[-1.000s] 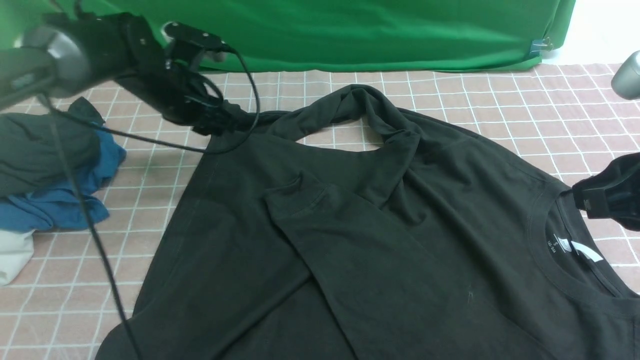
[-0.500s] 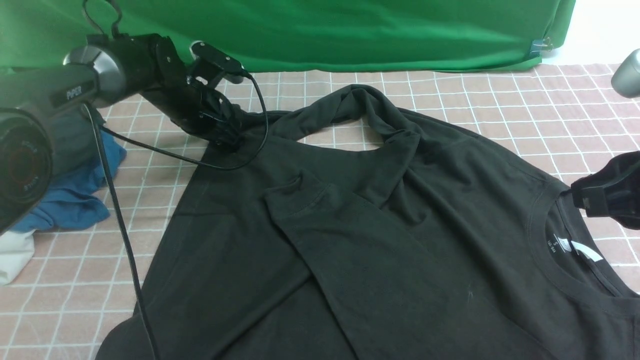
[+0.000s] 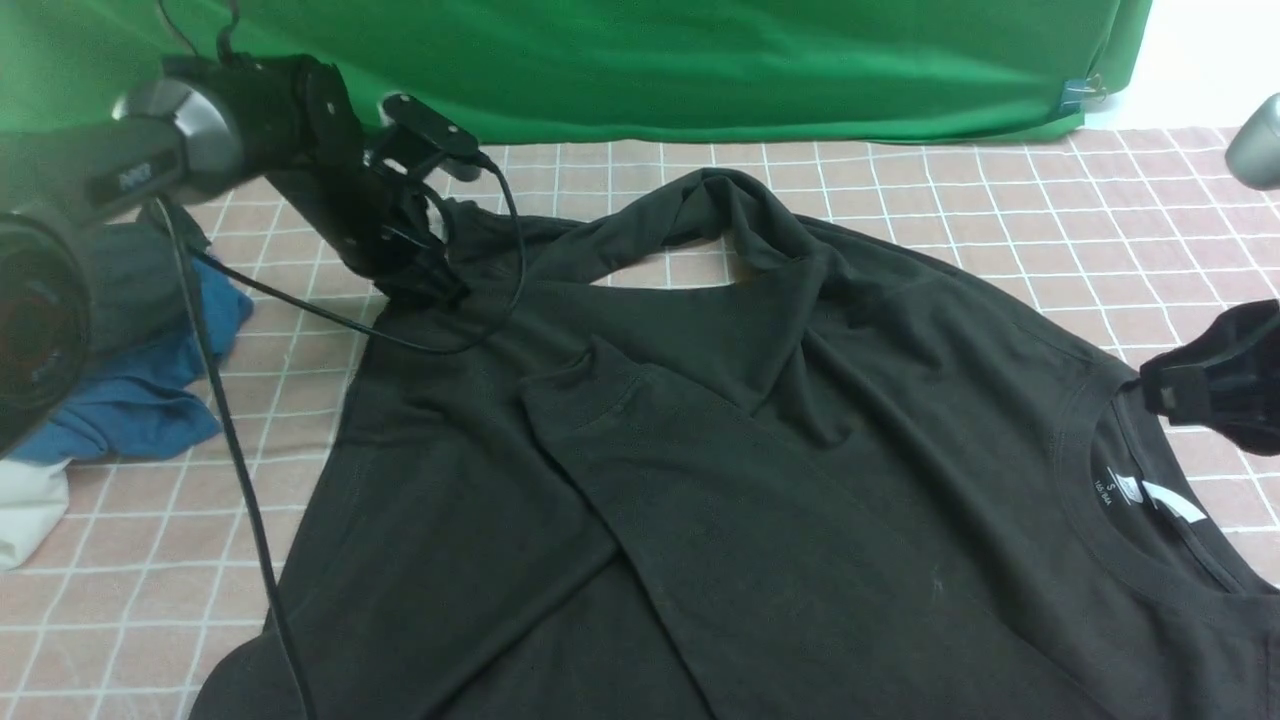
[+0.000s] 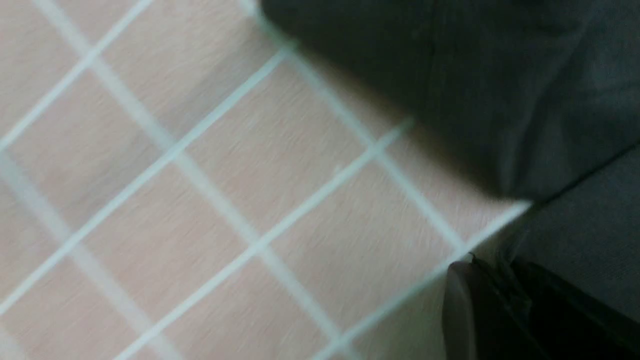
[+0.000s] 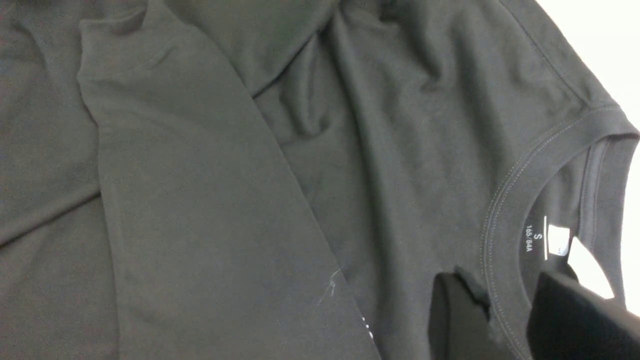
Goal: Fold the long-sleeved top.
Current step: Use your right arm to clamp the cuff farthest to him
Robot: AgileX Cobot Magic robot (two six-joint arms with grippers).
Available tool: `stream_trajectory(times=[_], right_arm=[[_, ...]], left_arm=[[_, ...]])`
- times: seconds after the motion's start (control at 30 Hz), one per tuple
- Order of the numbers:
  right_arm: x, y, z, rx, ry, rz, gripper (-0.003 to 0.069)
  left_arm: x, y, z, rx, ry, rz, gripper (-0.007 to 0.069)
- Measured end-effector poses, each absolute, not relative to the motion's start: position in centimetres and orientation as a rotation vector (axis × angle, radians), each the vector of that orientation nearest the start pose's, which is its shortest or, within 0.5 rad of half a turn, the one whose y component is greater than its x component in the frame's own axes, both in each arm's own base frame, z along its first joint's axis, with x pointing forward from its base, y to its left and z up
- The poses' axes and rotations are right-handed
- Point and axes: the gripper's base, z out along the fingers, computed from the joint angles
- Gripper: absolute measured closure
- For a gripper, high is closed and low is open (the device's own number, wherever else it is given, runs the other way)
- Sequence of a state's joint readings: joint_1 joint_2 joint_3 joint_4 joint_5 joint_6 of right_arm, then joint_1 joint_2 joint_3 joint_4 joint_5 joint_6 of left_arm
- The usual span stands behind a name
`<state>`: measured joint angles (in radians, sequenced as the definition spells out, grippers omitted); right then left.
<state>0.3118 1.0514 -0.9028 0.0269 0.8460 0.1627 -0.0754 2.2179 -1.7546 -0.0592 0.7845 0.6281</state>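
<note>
The long-sleeved top (image 3: 760, 480) is black and lies spread over the checked cloth, one sleeve (image 3: 640, 440) folded across its body. Its far sleeve (image 3: 700, 205) is bunched in a loop at the back. My left gripper (image 3: 435, 288) is at the top's far left corner, shut on a pinch of the fabric. The left wrist view shows dark cloth between the close-set fingers (image 4: 462, 310). My right gripper (image 3: 1150, 392) is above the ribbed neckline (image 5: 505, 200). Its fingers (image 5: 455, 320) are partly open near the size label (image 5: 557, 240).
A pile of garments sits at the left edge: dark grey-green (image 3: 130, 280), blue (image 3: 110, 410), white (image 3: 25, 515). The left arm's cable (image 3: 240, 480) hangs over the cloth. A green backdrop (image 3: 700, 70) closes the back. A grey object (image 3: 1255, 150) is at far right.
My left gripper has moved down and closed on the top's far left corner. The right gripper has hardly moved.
</note>
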Motion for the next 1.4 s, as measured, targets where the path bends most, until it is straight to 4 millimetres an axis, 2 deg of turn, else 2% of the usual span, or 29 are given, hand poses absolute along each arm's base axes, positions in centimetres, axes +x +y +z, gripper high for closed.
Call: stream_trajectory(times=[0.13, 0.2, 0.4, 0.67, 1.0, 1.17, 1.3, 1.33, 1.4], right_arm=[[20.3, 6.7, 31.0, -0.172, 2.528, 0.223, 0.0423], [21.0, 6.9, 30.5, -0.18, 2.535, 0.219, 0.0421], [23.3, 7.7, 30.0, -0.207, 2.584, 0.199, 0.0421], [27.3, 9.0, 31.5, -0.248, 2.548, 0.194, 0.042], [28.5, 9.4, 30.6, -0.277, 2.572, 0.18, 0.042], [28.9, 9.5, 30.3, -0.279, 2.557, 0.181, 0.0413], [30.3, 10.0, 30.6, -0.318, 2.523, 0.173, 0.0382], [31.3, 10.3, 31.0, -0.346, 2.5, 0.167, 0.0356], [33.2, 10.9, 31.7, -0.398, 2.461, 0.154, 0.0319]], left_arm=[[47.2, -3.6, 19.7, 0.89, 2.549, 0.16, 0.0571], [47.2, -3.4, 20.1, 0.905, 2.541, 0.196, 0.0571], [46.9, -2.1, 20.1, 0.873, 2.611, 0.316, 0.0571], [46.7, 1.4, 20.1, 0.722, 2.69, 0.38, 0.0571], [46.5, 4.0, 20.1, 0.655, 2.719, 0.407, 0.0549], [46.7, 4.0, 20.1, 0.656, 2.691, 0.412, 0.0455], [46.8, 4.1, 20.2, 0.632, 2.689, 0.407, 0.0293], [46.7, 4.0, 20.3, 0.592, 2.693, 0.389, 0.0221], [46.6, 3.7, 20.8, 0.503, 2.697, 0.327, 0.0125]])
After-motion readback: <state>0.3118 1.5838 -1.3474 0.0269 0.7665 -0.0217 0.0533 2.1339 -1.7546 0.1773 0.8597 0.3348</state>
